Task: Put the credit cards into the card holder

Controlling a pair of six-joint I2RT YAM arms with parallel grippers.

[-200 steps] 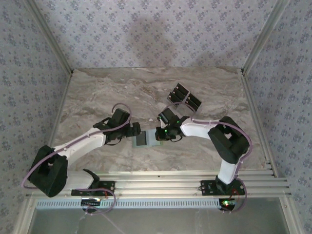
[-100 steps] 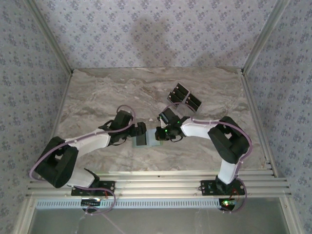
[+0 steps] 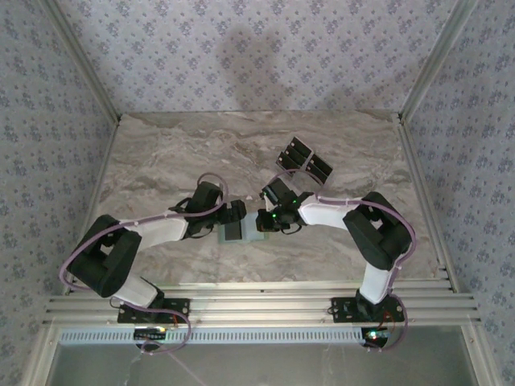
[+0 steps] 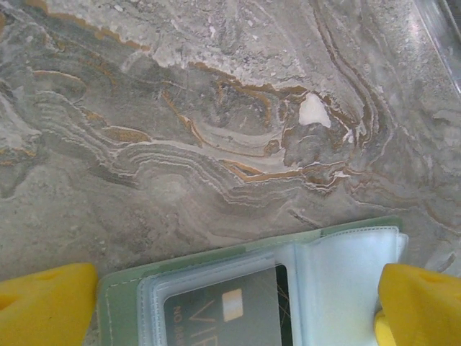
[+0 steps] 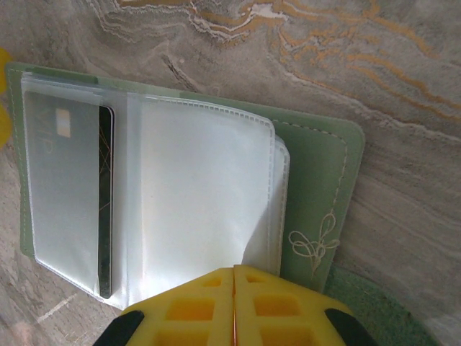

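The card holder (image 3: pixel 238 233) lies open on the marble table between both grippers. It is pale green (image 5: pixel 317 180) with clear plastic sleeves. One black credit card (image 5: pixel 106 202) sits inside the left sleeve, its pale chip (image 4: pixel 232 304) showing. More credit cards (image 3: pixel 304 161) sit in neat black rows in a rack at the back right. My left gripper (image 3: pixel 233 213) is open, its yellow fingers (image 4: pixel 43 306) straddling the holder's end. My right gripper (image 5: pixel 234 303) is shut, its tips at the near edge of the empty clear sleeve (image 5: pixel 202 194); I cannot tell whether it pinches it.
Aluminium rails (image 3: pixel 257 293) run along the near edge in front of the arm bases. Wallpapered walls close in the table on three sides. Bare marble (image 3: pixel 161 153) lies to the left and behind the holder.
The left arm has swung its elbow and gripper to the right, closer over the holder's left end. The right arm and the holder have stayed put.
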